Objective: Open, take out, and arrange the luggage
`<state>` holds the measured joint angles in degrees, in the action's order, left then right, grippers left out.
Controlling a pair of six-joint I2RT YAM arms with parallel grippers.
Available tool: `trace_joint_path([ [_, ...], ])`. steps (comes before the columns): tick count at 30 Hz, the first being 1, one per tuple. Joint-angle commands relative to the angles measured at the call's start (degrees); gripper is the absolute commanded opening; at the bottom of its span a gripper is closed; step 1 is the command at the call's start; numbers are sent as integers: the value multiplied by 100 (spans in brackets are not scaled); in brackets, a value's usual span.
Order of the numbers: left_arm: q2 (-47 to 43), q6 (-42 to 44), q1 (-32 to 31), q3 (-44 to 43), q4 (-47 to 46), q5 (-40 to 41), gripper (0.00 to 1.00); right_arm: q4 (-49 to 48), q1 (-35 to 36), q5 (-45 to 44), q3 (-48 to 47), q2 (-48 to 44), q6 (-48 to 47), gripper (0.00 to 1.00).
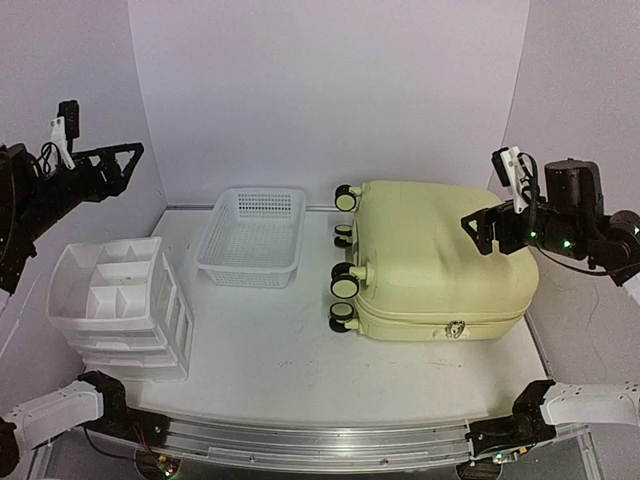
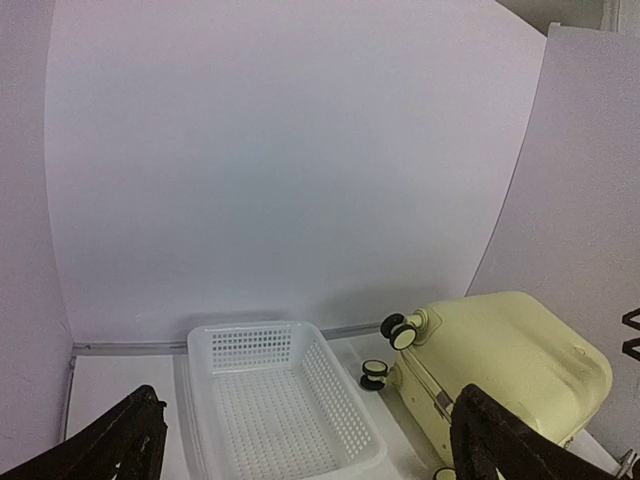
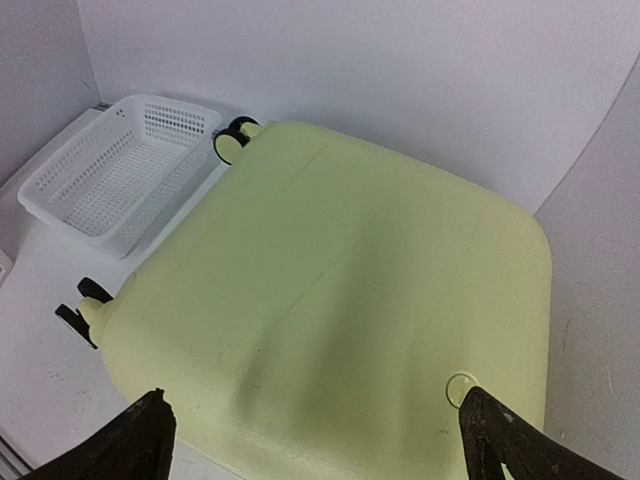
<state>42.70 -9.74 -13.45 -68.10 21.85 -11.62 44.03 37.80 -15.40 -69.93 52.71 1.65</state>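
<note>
1. Both arms are up off the table (image 1: 270, 365). The left gripper (image 1: 130, 166) hangs high at the far left, fingers spread wide and holding nothing. The right gripper (image 1: 476, 234) hovers over the right end of the luggage (image 1: 440, 250), jaws equally wide and empty.
2. The pale yellow suitcase lies flat on its side on the right half of the table, closed. Its wheels (image 1: 344, 285) point left toward the white mesh basket (image 1: 246, 271), just beside it. The white drawer organizer (image 1: 166, 292) sits well apart at the near left.
3. My read: nothing is open yet, so the step in hand is finding the zipper.
4. The target is the small metal piece (image 1: 455, 329) on the near seam. It looks like the zipper pulls, though it is too small to be sure.
5. To do it well, the right arm should drop over the near edge, narrow its jaws before contact, and pinch the tab from the side, not from above.
6. The left arm should cross and press the shell near the wheels, because a case on wheels may slide or swing when pulled.
7. Pull along the seam and follow the rounded corners slowly; yanking outward risks losing the tab.
8. Keep the basket clear, since the lid will probably need that room.
</note>
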Motion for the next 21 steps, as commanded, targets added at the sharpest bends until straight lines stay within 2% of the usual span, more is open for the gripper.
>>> trace_joint_path([
  [1,342,-194,-166,-109,70,-349,100,446,-506,-31,47,-132,367,98],
  [5,859,-254,-612,-146,159,-464,100,861,-1032,168,69,-168,522,98],
  [10,1708,-190,-1649,-195,247,-268,99,1286,-1593,430,116,-240,710,98],
  [18,3516,96,-3849,-427,280,936,97,1761,-2117,800,339,-418,977,98],
  [21,4123,193,-4486,-586,246,1418,95,1868,-2213,928,453,-535,1069,98],
])
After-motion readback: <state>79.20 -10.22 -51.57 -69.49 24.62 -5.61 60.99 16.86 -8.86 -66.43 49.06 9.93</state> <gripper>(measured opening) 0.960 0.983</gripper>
